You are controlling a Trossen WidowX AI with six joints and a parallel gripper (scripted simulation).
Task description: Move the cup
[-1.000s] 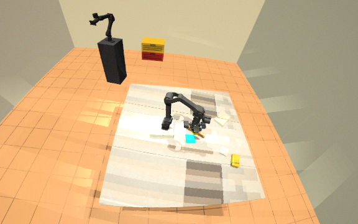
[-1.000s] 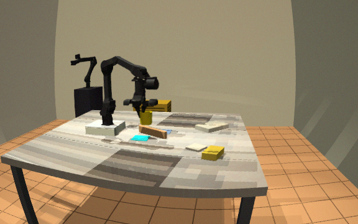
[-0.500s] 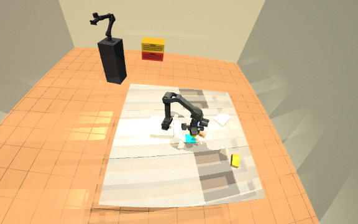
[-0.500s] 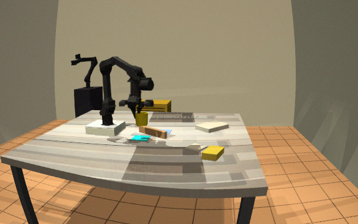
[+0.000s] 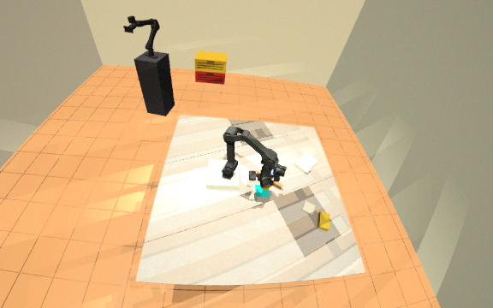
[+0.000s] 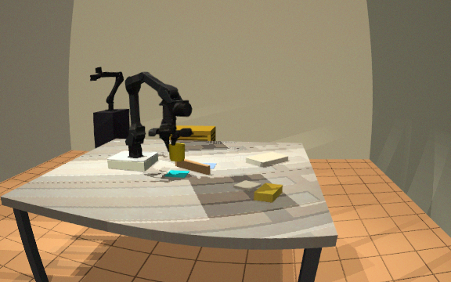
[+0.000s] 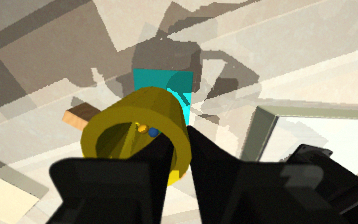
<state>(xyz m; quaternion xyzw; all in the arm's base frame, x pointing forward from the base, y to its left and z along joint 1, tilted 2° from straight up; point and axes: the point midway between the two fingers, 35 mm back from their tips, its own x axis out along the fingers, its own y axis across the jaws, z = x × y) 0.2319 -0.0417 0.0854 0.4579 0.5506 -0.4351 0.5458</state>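
The cup (image 7: 135, 131), with 2 visible marbles (image 7: 148, 130) inside, hangs airborne, its wall clamped in the gripper (image 7: 180, 150). The cyan pad (image 7: 163, 87) lies beneath. Remaining by judgement: lower, set down, release.

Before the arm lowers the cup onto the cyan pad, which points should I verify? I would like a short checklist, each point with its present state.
1. Grip: gripper is shut on the yellow cup, pinching its wall. Ok.
2. Marbles: an orange marble and a blue marble are visible inside the cup. Ok.
3. Cup upright: in the exterior view the cup hangs roughly vertical. Ok.
4. Alignment: the cyan pad is partly hidden behind the cup; exact centring cannot tell.
5. Obstacle: the wooden block lies close beside the pad; clearance cannot tell.
6. Cup off the table: hanging above the surface. Ok.
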